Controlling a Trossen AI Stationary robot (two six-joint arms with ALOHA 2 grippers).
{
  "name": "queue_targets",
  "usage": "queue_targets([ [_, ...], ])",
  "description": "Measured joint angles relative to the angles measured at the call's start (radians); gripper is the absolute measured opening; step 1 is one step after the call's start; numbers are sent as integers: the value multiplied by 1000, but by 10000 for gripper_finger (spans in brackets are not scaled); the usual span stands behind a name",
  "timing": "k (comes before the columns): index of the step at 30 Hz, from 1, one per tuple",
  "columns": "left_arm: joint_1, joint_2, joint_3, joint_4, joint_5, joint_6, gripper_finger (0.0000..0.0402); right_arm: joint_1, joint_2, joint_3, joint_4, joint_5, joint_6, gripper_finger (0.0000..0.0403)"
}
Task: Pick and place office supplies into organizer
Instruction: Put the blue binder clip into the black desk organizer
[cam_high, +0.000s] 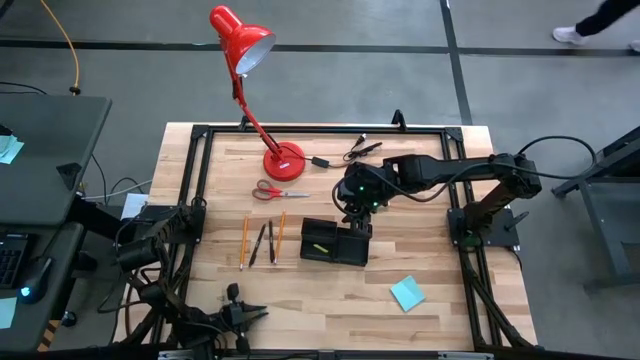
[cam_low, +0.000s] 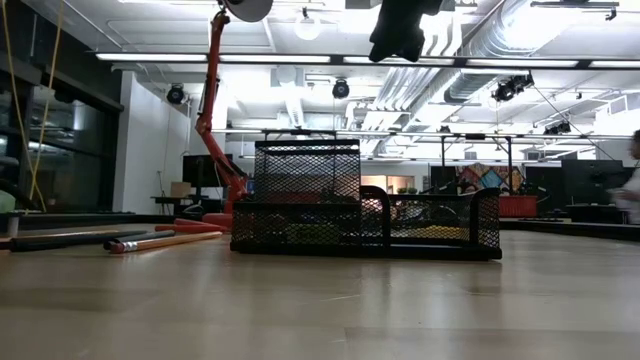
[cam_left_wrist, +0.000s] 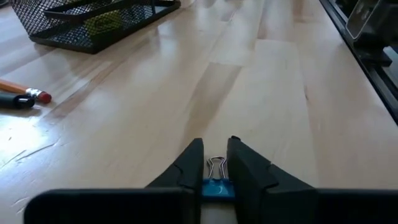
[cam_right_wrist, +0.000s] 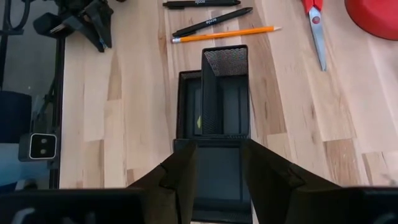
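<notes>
One yellow item already sits in the organizer (cam_high: 335, 241), right gripper (cam_right_wrist: 215, 168) poised above it with fingers apart and empty, while pencils (cam_high: 244, 241), pens (cam_high: 258, 244), scissors (cam_high: 275, 192) and blue pad (cam_high: 407, 293) wait on the table; left gripper (cam_high: 255, 314) closed on a blue binder clip at the table.

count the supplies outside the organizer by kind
pencils: 2
pens: 2
scissors: 1
teal pad: 1
clip, in the left pincer: 1
total: 7
</notes>
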Motion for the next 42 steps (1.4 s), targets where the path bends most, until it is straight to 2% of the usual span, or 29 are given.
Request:
queue_targets([
  [15, 12, -19, -8, -36, -71, -126, 39, 0, 0, 0, 0, 11, -16, 122],
  [22, 114, -83, -9, -37, -36, -116, 46, 0, 0, 0, 9, 24, -18, 122],
  [32, 247, -268, -7, -31, -7, 93, 45, 0, -33, 0, 76, 42, -16, 122],
  [36, 318, -370, -6, -9, 67, 222, 60, 0, -91, 0, 215, 46, -22, 122],
  [39, 384, -447, -6, -3, 158, 349, 50, 0, -150, 0, 323, 32, -47, 122],
  [42, 455, -520, -6, 1, 248, 452, 39, -10, -209, 0, 400, -26, -58, 122],
])
